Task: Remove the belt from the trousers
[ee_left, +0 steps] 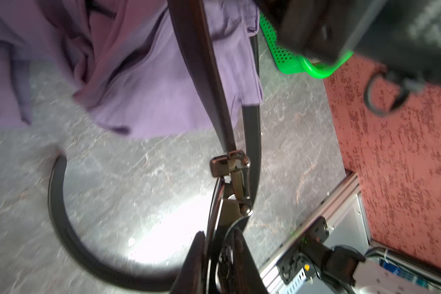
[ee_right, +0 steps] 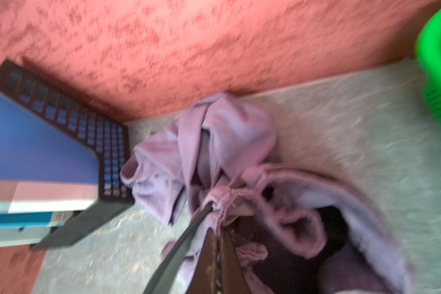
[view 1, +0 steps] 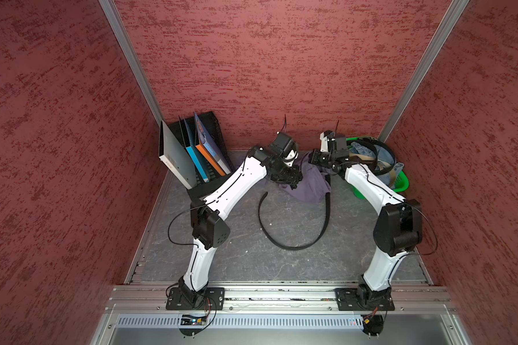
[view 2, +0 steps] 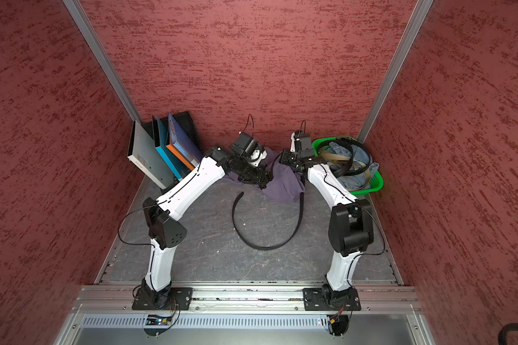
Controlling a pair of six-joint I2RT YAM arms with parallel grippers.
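Observation:
The purple-grey trousers (view 1: 308,185) lie crumpled at the back of the table between both grippers. The black belt (view 1: 296,247) curves in a wide loop over the table in front of them, in both top views. My left gripper (ee_left: 218,241) is shut on the belt just behind its dark metal buckle (ee_left: 229,165). From the buckle the strap (ee_left: 201,63) runs taut up across the trousers (ee_left: 150,101). My right gripper (ee_right: 219,229) is shut, with bunched waistband fabric (ee_right: 223,206) of the trousers caught at its tips. A stretch of the belt (ee_right: 178,249) passes beside its fingers.
A green basket (view 1: 401,182) with denim and other belts stands at the back right, close to the right arm. A black crate (view 1: 216,131) holding binders fills the back left corner. Red walls enclose three sides, and an aluminium rail (view 1: 281,294) runs along the front.

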